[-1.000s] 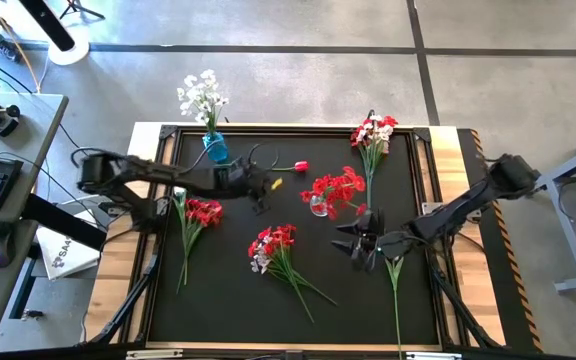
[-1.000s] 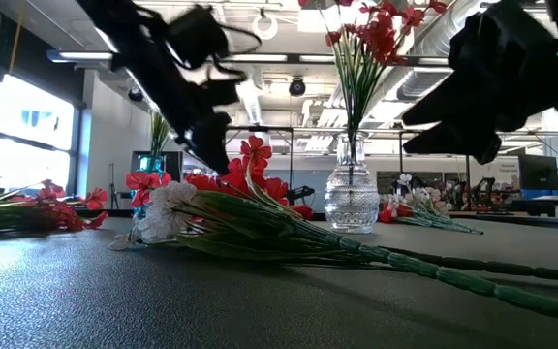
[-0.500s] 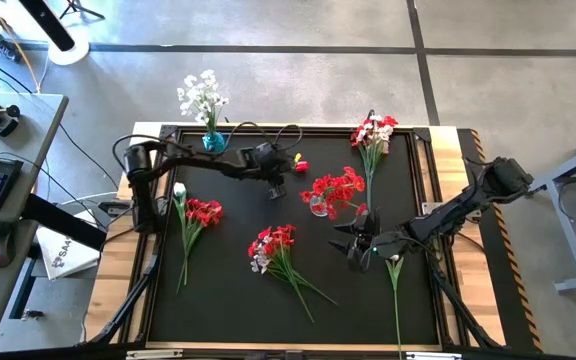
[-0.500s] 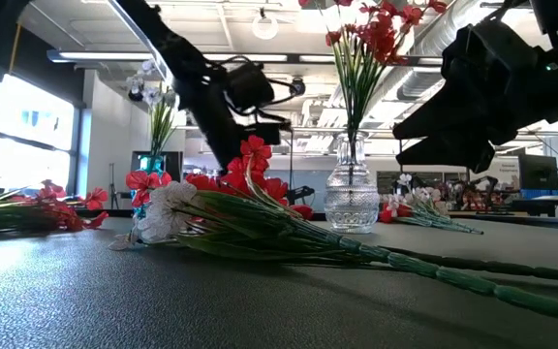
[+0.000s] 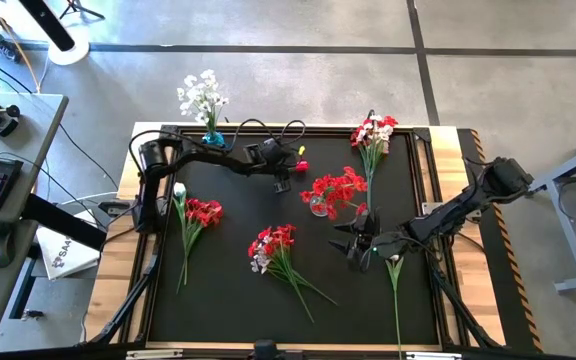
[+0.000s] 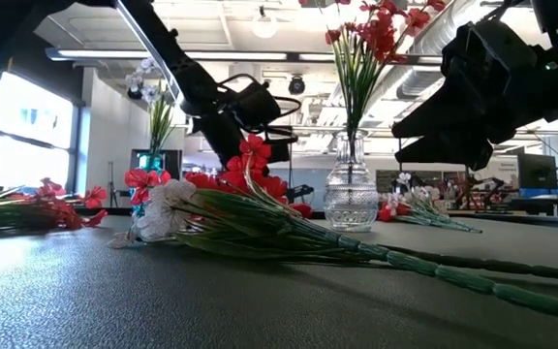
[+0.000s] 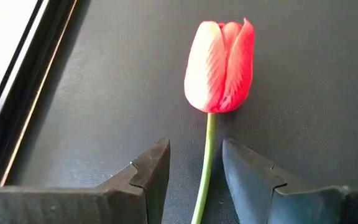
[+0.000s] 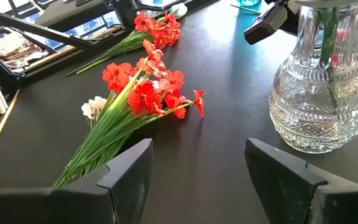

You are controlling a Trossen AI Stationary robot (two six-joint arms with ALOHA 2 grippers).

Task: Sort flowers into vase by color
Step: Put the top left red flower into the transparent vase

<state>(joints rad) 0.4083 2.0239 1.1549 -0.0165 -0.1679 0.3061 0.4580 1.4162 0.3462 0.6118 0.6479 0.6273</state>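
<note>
A red tulip (image 7: pixel 219 65) lies flat on the black mat, and it also shows in the high view as the tulip (image 5: pixel 300 165). My left gripper (image 7: pixel 196 168) is open, with one finger on each side of the tulip's green stem (image 7: pixel 207 149), touching nothing; from above the left gripper (image 5: pixel 283 173) sits just left of the bloom. My right gripper (image 8: pixel 197 168) is open and hovers near the clear glass vase (image 8: pixel 322 93) that holds red sprigs (image 5: pixel 336 188). A blue vase (image 5: pixel 213 145) at the far edge holds white sprigs (image 5: pixel 203 95).
Three bunches lie on the mat: a red one at the left (image 5: pixel 198 213), a mixed one in the middle (image 5: pixel 273 245) and a mixed one at the far right (image 5: pixel 373 132). A single white-tipped stem (image 5: pixel 396 290) lies near the right gripper (image 5: pixel 358 242). A raised frame (image 5: pixel 438 140) borders the mat.
My left gripper has moved toward the table's right and far edge, from beside the left red bunch over to the tulip, and now straddles its stem. The flowers and vases have stayed where they were.
</note>
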